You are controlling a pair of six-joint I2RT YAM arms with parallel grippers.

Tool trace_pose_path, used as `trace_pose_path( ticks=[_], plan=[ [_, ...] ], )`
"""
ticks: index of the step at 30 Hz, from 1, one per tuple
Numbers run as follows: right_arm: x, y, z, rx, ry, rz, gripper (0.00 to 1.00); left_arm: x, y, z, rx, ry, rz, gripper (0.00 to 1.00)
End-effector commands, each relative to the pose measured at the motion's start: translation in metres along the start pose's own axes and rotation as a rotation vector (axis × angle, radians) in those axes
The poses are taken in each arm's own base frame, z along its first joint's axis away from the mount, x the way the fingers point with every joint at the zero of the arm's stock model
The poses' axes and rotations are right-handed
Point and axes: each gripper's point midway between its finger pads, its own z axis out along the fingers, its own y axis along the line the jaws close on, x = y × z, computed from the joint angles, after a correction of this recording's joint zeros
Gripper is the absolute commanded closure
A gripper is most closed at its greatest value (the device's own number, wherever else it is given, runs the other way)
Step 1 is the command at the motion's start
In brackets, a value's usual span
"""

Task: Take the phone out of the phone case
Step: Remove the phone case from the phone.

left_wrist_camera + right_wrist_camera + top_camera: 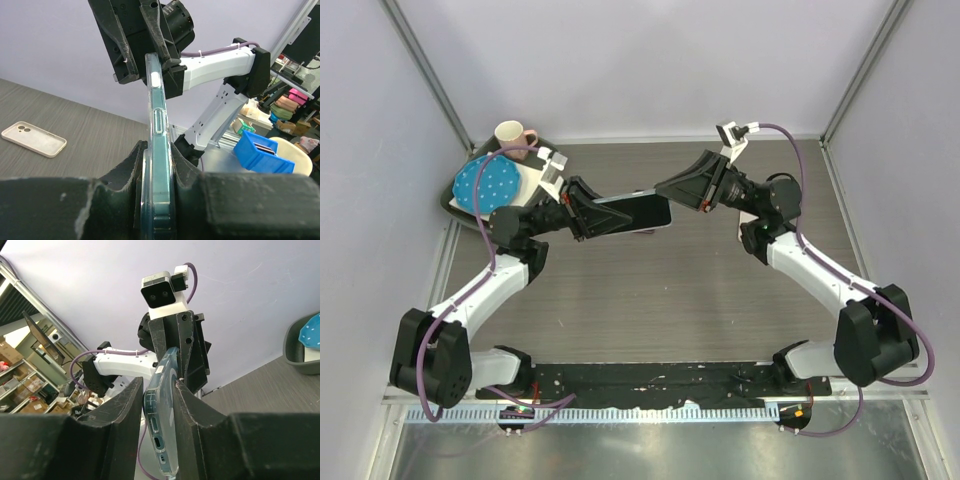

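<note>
A teal phone (pixel 630 213) in a clear phone case hangs in the air above the middle of the table, held at its left end only. My left gripper (pixel 585 212) is shut on its left end; in the left wrist view the phone (pixel 159 120) stands edge-on, squeezed between the fingers of that gripper (pixel 156 147). My right gripper (pixel 675 188) is part open around the other end. The right wrist view has the phone (pixel 164 435) slanted between the right gripper's (pixel 160 385) fingers, one finger (pixel 192 410) pressing on the back of the case.
A second, pale empty case (pixel 34 139) lies flat on the table beneath. A grey bin (pixel 458 200) at the back left holds a blue dotted plate (pixel 485 185), with a pink mug (pixel 512 133) behind it. Walls enclose the table on three sides.
</note>
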Motion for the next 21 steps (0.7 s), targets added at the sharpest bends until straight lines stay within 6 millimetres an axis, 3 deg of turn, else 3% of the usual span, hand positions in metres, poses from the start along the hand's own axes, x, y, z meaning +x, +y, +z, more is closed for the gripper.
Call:
trace_pose_path(
  ticks=[1,8,10,15,21],
  plan=[
    [-0.016,0.016,0.009,-0.052,-0.045,-0.027,0.64,-0.025,-0.024,0.005,0.069,-0.049,0.145,1.0],
    [-0.021,0.018,0.012,-0.066,-0.055,0.001,0.66,-0.024,-0.022,0.005,0.067,-0.044,0.145,1.0],
    [-0.021,0.017,0.012,-0.067,-0.055,0.031,0.71,-0.023,-0.022,0.004,0.067,-0.043,0.148,1.0],
    [-0.019,0.028,0.015,-0.103,-0.037,0.039,0.99,-0.022,-0.024,0.004,0.074,-0.038,0.163,1.0],
    [-0.014,0.041,0.014,-0.145,-0.027,0.081,0.99,-0.017,-0.037,0.006,0.149,0.011,0.234,1.0]
  ],
)
